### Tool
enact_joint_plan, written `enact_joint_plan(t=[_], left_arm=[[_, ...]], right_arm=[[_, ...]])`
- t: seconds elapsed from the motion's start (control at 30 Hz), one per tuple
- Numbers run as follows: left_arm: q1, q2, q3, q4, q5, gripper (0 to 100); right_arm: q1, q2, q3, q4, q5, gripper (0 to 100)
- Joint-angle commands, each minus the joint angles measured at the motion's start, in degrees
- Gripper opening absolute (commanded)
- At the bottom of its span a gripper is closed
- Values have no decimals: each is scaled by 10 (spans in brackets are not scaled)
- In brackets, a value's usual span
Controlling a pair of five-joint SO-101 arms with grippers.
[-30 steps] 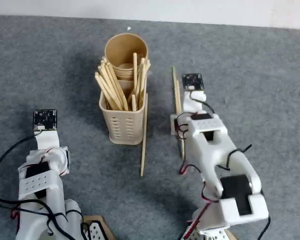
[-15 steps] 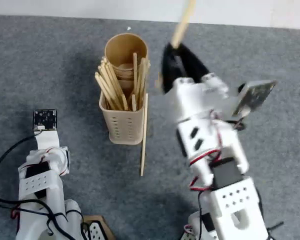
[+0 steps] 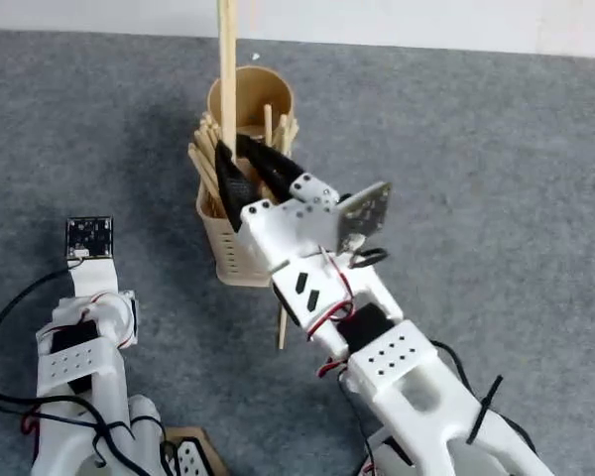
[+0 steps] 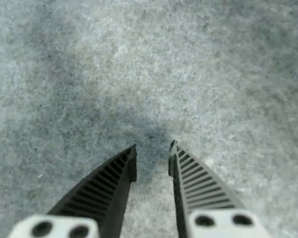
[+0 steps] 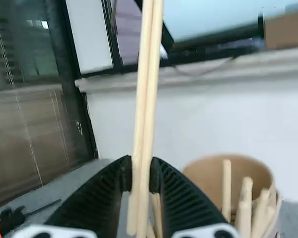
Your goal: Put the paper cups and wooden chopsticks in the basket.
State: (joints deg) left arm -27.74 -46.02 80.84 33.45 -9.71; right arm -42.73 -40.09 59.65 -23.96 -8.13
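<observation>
I'm keeping right gripper [image 5: 140, 166] fingers clamped on pale wooden chopstick pair [image 3: 226, 59], upright over beige perforated basket [image 3: 240, 253]. Brown paper cups [image 3: 240, 94] and many sticks are sitting inside. One loose chopstick [image 3: 282, 332] is lying on grey tabletop [image 3: 496, 149] beside it. Left gripper [image 4: 153, 148] fingers are slightly apart, empty.

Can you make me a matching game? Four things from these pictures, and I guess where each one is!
Things:
1. cup
2. held chopsticks
3. loose chopstick
4. left gripper

Places:
A. on the carpet beside the basket
B. standing in the basket
C. over bare carpet
D. upright in the right gripper

Pairs: 1-B, 2-D, 3-A, 4-C
</observation>
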Motion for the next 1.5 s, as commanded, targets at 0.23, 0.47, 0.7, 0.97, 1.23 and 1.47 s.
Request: enact_joint_plan(t=[0.23, 0.47, 0.7, 0.97, 1.23, 1.47], left_arm=[[8, -10, -3, -8, -5, 140], [8, -10, -3, -8, -5, 140], [8, -10, -3, -8, -5, 140], [8, -10, -3, -8, -5, 140], [8, -10, -3, -8, -5, 140], [8, -10, -3, -8, -5, 140]], right_arm=[[-3, -70, -20, 168, -76, 367], [-2, -205, -136, 457, -83, 213], [31, -255, -133, 834, -244, 160], [36, -241, 105, 757, -272, 160], [15, -239, 217, 589, -293, 160], [-83, -238, 220, 582, -309, 160]])
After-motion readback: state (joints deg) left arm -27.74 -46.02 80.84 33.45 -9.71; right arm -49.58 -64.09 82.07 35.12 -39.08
